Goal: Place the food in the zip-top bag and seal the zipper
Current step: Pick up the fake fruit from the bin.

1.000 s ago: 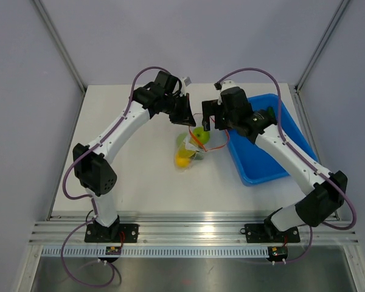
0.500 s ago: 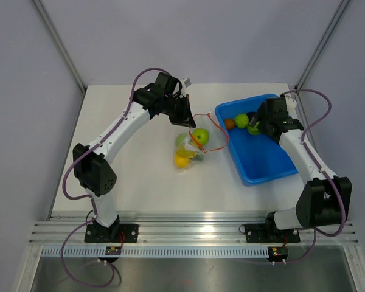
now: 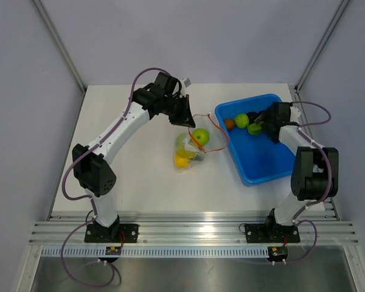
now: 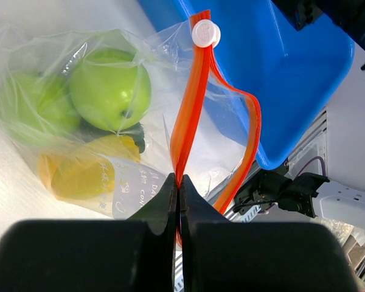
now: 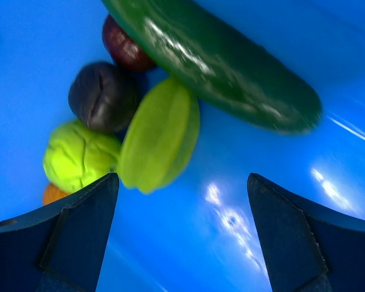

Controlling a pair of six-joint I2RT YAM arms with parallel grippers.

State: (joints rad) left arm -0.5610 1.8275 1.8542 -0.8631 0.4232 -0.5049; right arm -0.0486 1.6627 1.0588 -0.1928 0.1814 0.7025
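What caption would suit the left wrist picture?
Left pincer pinches the zipper of the zip-top bag, green fruit inside.

the small crinkly clear plastic zip-top bag is see-through, with a whitish patch of grey printed letters low on its side. its thin zipper strip is red-orange, capped by a round white slider. through the plastic show a glossy green apple, a paler green fruit and a yellow fruit.

the rectangular plastic tray is bright blue with white glints. its contents: a long dark green cucumber, a yellow-green ribbed starfruit, a lime-green wrinkled ball, a dark brown-purple lump, a dark red piece and an orange bit.

the table top is white. the left arm is white with black joints and a purple cable.
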